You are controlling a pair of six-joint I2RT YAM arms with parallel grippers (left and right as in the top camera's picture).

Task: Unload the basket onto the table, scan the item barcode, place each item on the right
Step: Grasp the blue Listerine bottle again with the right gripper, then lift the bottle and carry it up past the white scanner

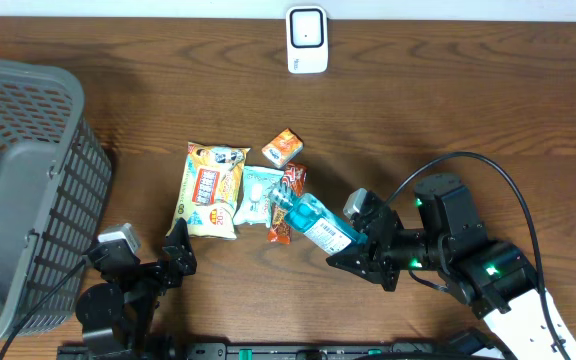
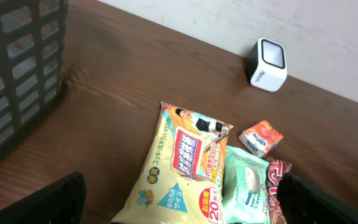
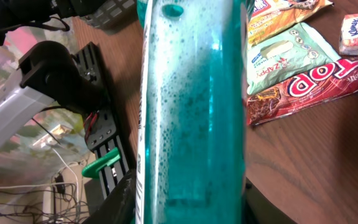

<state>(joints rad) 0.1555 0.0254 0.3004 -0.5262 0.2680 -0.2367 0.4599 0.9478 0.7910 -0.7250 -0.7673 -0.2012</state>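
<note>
- Fingers of my right gripper [image 1: 356, 238] sit narrow, clamped on the blue bottle [image 1: 313, 217], which is just right of the red wrapper [image 1: 290, 186] and well apart from the scanner [image 1: 307, 40].
- My left gripper [image 2: 185, 202] gapes wide, holding nothing.
- I read "TOP" on the red wrapper, "ZAPP" on the green pack [image 3: 284, 53], "20" on the yellow pack [image 2: 179, 155].

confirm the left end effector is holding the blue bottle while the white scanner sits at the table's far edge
Not the left: the overhead view shows the right end effector gripping the blue bottle, while the left end effector stands open and empty. The white scanner does sit at the table's far edge.
</note>
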